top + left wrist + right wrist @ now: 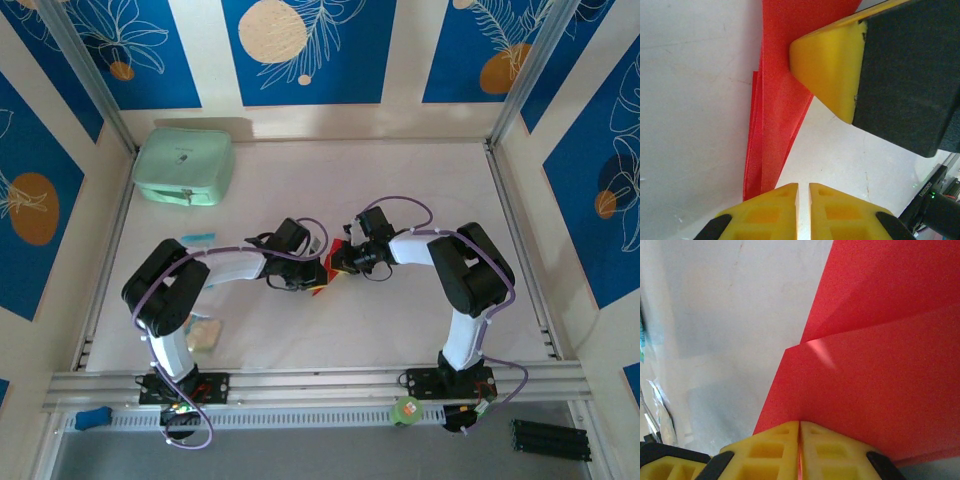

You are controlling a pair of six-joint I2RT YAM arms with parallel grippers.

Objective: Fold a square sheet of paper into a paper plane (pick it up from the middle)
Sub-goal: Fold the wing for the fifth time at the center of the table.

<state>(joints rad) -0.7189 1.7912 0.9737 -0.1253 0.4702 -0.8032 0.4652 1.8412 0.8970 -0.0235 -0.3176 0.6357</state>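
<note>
— Right gripper (pixel 799 429) and left gripper (pixel 803 190), state?
— Right: jaws closed on the folded red paper (pixel 875 390). Left: jaws nearly closed, thin slit; hold on paper cannot be confirmed.
— Surface and room?
— White table (pixel 400 180), paper at centre, mint case (pixel 185 167) far left, pale packet (pixel 203 333) near left. Aluminium rail (pixel 320 383) along the near edge. Cream walls (pixel 402 60) carry blue leaf-print panels (pixel 345 75).

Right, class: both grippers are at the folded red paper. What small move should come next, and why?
Probably draw the left gripper along the fold to flatten it: the right gripper pinches the red paper, whose layers fan apart.
</note>
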